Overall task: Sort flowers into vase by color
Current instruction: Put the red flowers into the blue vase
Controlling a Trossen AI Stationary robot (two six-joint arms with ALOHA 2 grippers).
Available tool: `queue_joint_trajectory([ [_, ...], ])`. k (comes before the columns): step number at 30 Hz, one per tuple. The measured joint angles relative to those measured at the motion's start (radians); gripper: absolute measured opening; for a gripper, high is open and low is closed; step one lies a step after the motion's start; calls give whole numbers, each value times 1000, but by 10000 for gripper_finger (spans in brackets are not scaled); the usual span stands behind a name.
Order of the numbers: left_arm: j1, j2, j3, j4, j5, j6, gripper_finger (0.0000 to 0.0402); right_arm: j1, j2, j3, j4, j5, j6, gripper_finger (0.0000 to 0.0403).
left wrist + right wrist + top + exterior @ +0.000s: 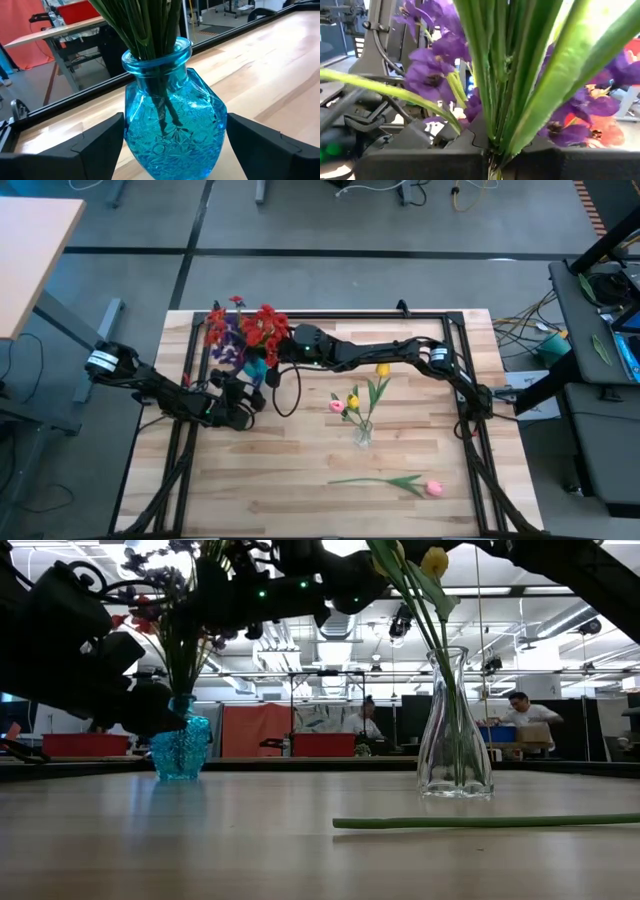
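My right gripper (pixel 490 150) is pinched tight on the green stems of the purple and red flower bunch (pixel 245 330), a grip only its wrist view shows me. My left gripper (pixel 172 145) is spread wide, one finger either side of the faceted blue glass vase (pixel 172 120) holding those stems at the far left of the wooden table (pixel 300 490). From overhead I see yellow and pink tulip buds in a clear glass vase (pixel 362 432) at centre, and one pink tulip (pixel 432 488) lying nearer

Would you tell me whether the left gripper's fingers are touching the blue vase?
Touching. The left wrist view shows both fingers flanking the blue vase, with no gap on either side.
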State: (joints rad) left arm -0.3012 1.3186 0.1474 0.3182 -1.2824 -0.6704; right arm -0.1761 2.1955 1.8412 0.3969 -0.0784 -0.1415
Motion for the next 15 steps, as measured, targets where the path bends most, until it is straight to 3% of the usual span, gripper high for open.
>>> queue_joint_trajectory([
  [8,0,0,0,7,2,8,318,-1,6,0,-1,0,2,17],
  [15,-1,0,0,7,0,8,318,-1,6,0,-6,1,4,60],
])
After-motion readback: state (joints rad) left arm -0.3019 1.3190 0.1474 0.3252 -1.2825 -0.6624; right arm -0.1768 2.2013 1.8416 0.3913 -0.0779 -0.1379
